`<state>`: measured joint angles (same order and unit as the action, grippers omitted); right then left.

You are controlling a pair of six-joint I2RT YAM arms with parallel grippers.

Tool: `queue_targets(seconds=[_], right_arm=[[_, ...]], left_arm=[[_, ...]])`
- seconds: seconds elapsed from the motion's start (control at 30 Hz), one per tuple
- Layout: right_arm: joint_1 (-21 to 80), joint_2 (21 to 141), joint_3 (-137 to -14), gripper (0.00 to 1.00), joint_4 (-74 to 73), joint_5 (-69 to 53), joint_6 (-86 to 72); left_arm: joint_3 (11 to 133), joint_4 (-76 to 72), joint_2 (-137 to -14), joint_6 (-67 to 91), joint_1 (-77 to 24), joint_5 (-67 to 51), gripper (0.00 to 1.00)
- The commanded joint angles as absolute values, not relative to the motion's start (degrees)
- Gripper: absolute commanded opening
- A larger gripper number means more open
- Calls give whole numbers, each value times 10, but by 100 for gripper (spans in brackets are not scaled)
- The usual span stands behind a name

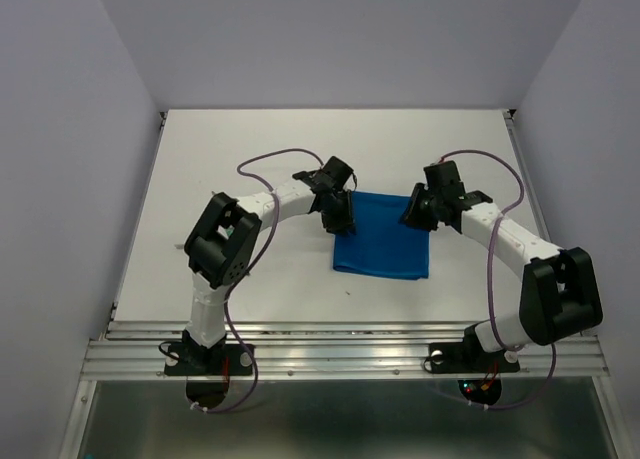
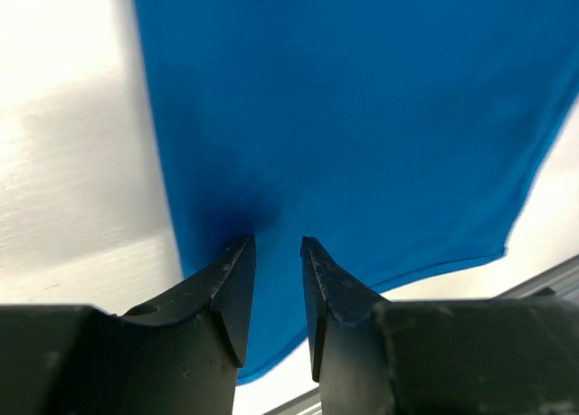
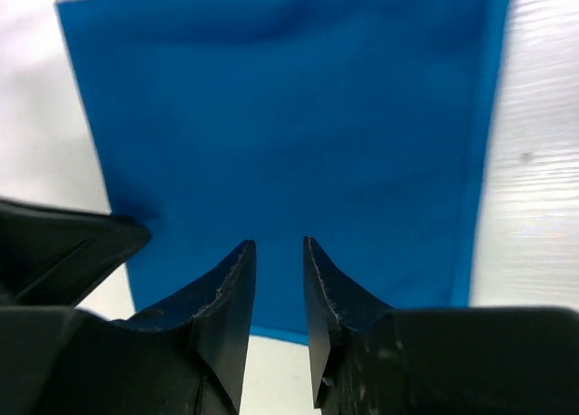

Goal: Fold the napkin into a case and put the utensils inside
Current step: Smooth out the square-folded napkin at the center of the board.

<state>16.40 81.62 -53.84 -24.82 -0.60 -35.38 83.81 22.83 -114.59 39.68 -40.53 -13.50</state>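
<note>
The bright blue napkin lies flat on the white table as a folded rectangle, and it fills the left wrist view and the right wrist view. My left gripper hovers over the middle of its left edge, jaws a little apart with nothing between them. Over the right part my right gripper is likewise open and empty. The utensils are partly hidden by my left arm. No case shape shows.
The white table spreads around the cloth, with pale walls on three sides. A metal rail runs along the near edge by the arm bases. Part of the left arm shows at the left of the right wrist view.
</note>
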Motion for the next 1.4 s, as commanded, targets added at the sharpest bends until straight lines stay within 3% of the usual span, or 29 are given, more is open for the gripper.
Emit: queue_targets(seconds=[0.0, 0.47, 0.67, 1.0, 1.37], right_arm=[[178, 805, -523, 33, -237, -56, -355], [178, 723, -356, 32, -241, -38, -385], [178, 753, -359, 30, -238, -6, -374], [178, 706, -395, 29, -281, 17, -366], [178, 730, -338, 25, -240, 7, -382]], left_arm=[[790, 207, -1088, 383, -408, -148, 37], [658, 171, -1051, 355, -415, -183, 35], [637, 162, -1049, 356, -417, -189, 33], [663, 180, -991, 347, -426, -199, 33], [574, 137, -1021, 352, -445, -224, 27]])
